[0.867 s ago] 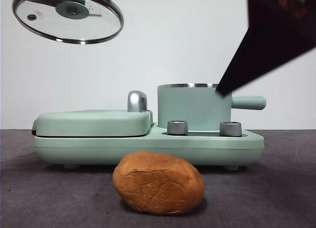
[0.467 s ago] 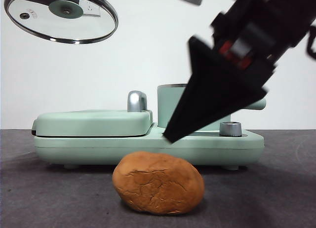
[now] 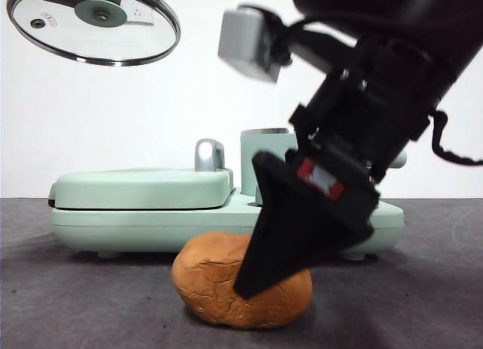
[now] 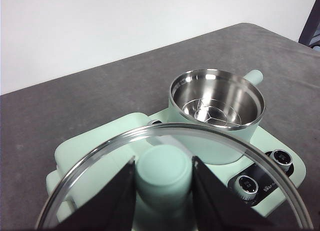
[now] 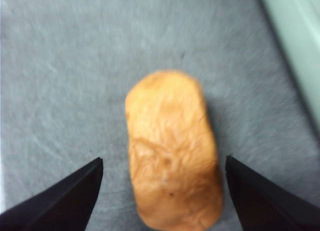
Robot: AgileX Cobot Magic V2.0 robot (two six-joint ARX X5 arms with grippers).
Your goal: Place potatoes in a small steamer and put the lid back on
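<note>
While the potato (image 3: 219, 285) lies on the grey table (image 3: 83, 304) nearest the front camera, the right gripper (image 5: 162, 191) hangs over it, jaws spread wide to either side. Behind stands the open small steamer (image 4: 216, 103). High above, the left gripper (image 4: 162, 198) clamps the lid (image 3: 93, 24) by its knob.

The potato (image 3: 215, 285) lies on the table (image 3: 60, 304) near its front edge, in front of the cooker base (image 3: 151, 228). The small steamer (image 3: 260, 164) sits on the base's right part, behind the potato. The lid (image 3: 94, 24) hangs high toward the left edge.
</note>
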